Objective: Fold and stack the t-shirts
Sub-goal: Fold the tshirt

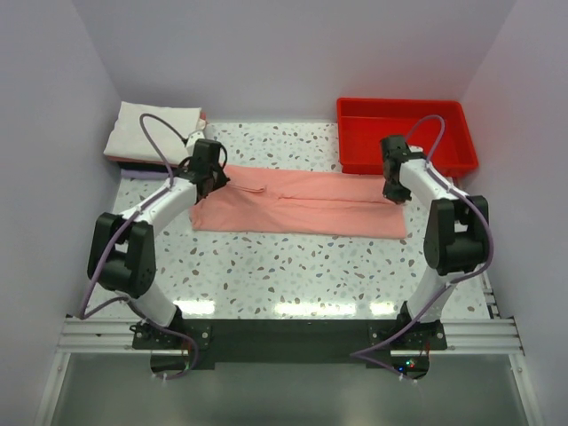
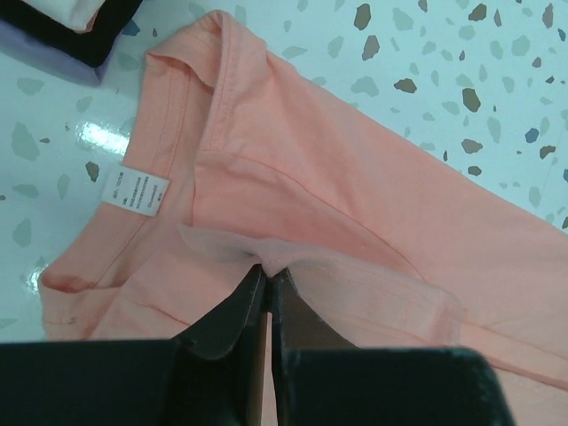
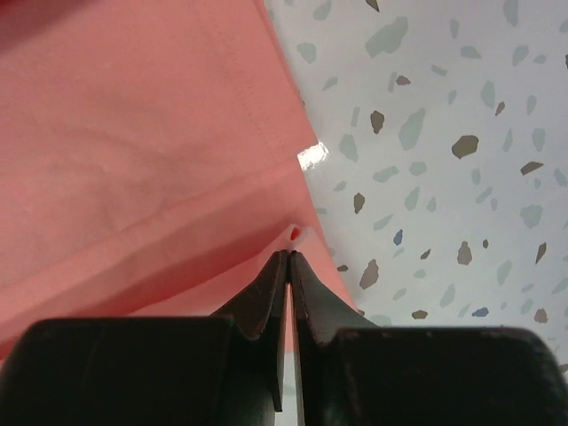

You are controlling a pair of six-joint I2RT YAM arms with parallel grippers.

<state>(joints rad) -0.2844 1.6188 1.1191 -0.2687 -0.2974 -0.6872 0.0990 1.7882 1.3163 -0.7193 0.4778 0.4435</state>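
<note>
The salmon-pink t-shirt (image 1: 297,202) lies folded lengthwise into a long strip across the middle of the table. My left gripper (image 1: 213,182) is shut on a pinched fold of it near the collar end; the left wrist view shows its fingertips (image 2: 269,273) closed on the cloth beside the white neck label (image 2: 135,190). My right gripper (image 1: 395,191) is shut on the hem corner at the strip's right end (image 3: 290,253). A stack of folded t-shirts (image 1: 151,131), cream on top, sits at the back left.
A red plastic tray (image 1: 406,135) stands at the back right, close behind my right gripper. The folded stack's black and lavender layers show at the top left of the left wrist view (image 2: 62,40). The terrazzo table (image 1: 293,266) extends toward the arm bases.
</note>
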